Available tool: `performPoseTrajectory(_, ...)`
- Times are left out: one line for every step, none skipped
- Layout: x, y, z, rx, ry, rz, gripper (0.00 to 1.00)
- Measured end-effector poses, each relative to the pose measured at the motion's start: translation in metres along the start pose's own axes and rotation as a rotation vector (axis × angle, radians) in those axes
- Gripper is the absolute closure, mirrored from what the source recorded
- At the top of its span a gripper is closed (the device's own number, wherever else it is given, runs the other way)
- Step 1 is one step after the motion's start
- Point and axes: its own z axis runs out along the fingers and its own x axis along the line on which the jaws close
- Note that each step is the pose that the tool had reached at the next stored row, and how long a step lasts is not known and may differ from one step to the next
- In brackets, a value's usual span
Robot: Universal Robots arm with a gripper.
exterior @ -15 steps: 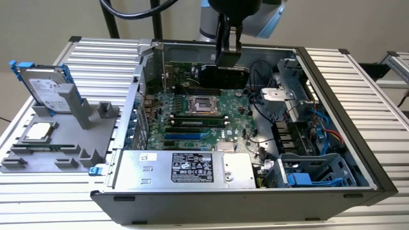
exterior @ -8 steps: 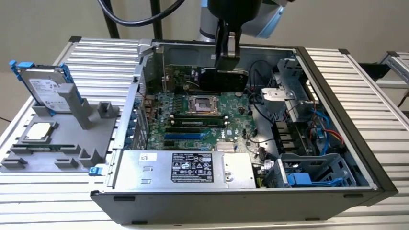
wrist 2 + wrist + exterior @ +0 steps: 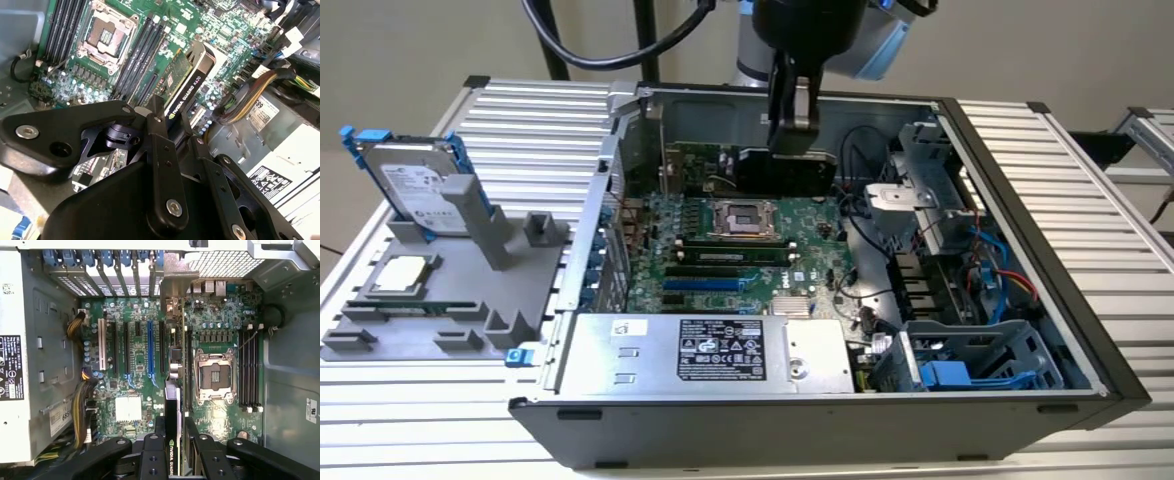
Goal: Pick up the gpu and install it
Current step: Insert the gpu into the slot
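Note:
The gpu [image 3: 782, 170] is held on edge inside the open computer case, over the far part of the green motherboard [image 3: 720, 255]. My gripper [image 3: 790, 145] comes down from above and is shut on the card's upper edge. In the second wrist view the gpu [image 3: 190, 80] shows its black shroud edge and green board past the gripper [image 3: 172, 120]. Edge-on in the first wrist view, the gpu [image 3: 172, 400] lies between the expansion slots [image 3: 149, 347] and the CPU socket [image 3: 214, 376], with its silver bracket [image 3: 173, 277] at the case's rear wall. The gripper [image 3: 175, 430] clamps it there. Whether the card touches a slot is unclear.
The case's power supply [image 3: 720, 350] lies at the near side, and drive cages with cables [image 3: 961, 280] on the exterior view's right. Outside the case, a grey holder [image 3: 427, 300] carries a hard drive in a blue-edged caddy [image 3: 416, 185] and a processor chip [image 3: 400, 272].

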Motion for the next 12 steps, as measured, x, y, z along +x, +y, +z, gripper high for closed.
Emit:
performPoseTrajectory(0.0001,0.0000,0.0009,0.0000,0.0000,0.000,1.00)
performPoseTrajectory(0.0001,0.0000,0.0019,0.0000,-0.0001,0.000,1.00)
performPoseTrajectory(0.0002,0.0000,0.0027,-0.0001,0.0001,0.000,1.00)
performPoseTrajectory(0.0002,0.0000,0.0035,0.0000,0.0000,0.000,1.00)
performPoseTrajectory(0.0003,-0.0001,0.0043,0.0000,0.0000,0.000,1.00)
performPoseTrajectory(0.0004,-0.0001,0.0051,0.0000,0.0000,0.000,1.00)
performPoseTrajectory(0.0004,-0.0001,0.0059,0.0000,0.0000,0.000,1.00)
performPoseTrajectory(0.0005,-0.0001,0.0065,0.0000,0.0000,0.000,1.00)
performPoseTrajectory(0.0005,-0.0001,0.0072,0.0000,0.0000,0.000,1.00)
performPoseTrajectory(0.0005,-0.0001,0.0079,0.0000,0.0001,0.000,1.00)
performPoseTrajectory(0.0006,-0.0001,0.0085,-0.0001,0.0000,0.000,1.00)
performPoseTrajectory(0.0006,-0.0001,0.0090,0.0000,0.0000,0.000,1.00)
